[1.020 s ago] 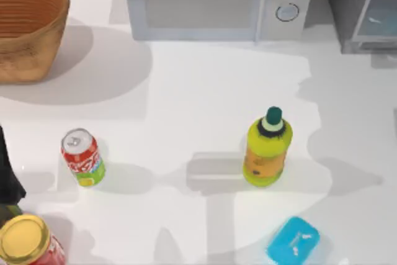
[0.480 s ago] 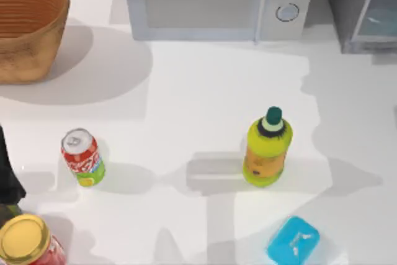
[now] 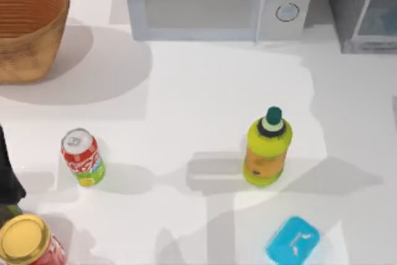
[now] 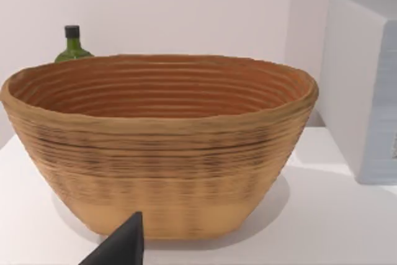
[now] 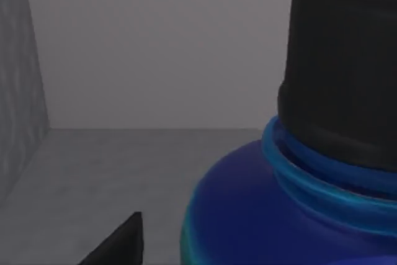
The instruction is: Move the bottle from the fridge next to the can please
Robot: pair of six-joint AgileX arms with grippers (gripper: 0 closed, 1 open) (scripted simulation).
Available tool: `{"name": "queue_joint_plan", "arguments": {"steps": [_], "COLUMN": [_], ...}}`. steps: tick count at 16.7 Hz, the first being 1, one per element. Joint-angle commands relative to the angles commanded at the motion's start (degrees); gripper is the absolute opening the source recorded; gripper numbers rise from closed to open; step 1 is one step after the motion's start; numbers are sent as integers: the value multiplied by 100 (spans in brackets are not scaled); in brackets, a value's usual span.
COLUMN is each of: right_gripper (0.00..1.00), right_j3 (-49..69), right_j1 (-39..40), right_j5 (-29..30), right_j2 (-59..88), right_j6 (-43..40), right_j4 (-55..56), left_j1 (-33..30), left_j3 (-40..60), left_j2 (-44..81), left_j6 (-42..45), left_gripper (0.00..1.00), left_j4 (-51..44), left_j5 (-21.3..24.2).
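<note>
Now reaching deep inside the fridge (image 3: 363, 10), with the shadows at the table's right having spread since a second ago. Closing on the bottle (image 5: 279, 215), upright within; right gripper's grip impossible to tell. Left arm parked; can (image 3: 82, 157) waiting far left.

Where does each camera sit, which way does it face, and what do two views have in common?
Top view: above the table, looking down at the can, yellow-green bottle, microwave and fridge; a dark piece of the left arm lies at the left edge.
Left wrist view: low over the table, facing the basket; one dark fingertip of the left pincer shows.
Right wrist view: inside the grey fridge, close to the bottle; one fingertip of the right pincer shows.
Shared: top and left wrist views both show the basket.
</note>
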Motion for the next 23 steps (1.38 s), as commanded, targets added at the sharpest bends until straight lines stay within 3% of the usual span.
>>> {"name": "queue_joint_plan", "arguments": {"steps": [4,17,23], "right_gripper": [100,2,0], "right_j3": [36,36,36], "right_j1": [3,3,3], "right_j5": [4,4,4], "right_j2": [20,20,20], "right_j6": [0,0,0], "right_j4": [-18,-18,-18], "left_j1": [0,0,0], "left_j3": [0,0,0], "left_j2": [0,0,0], "left_j6": [0,0,0], "left_gripper": [100,100,100], "left_j4": [0,0,0], "left_j5": [0,0,0]}}
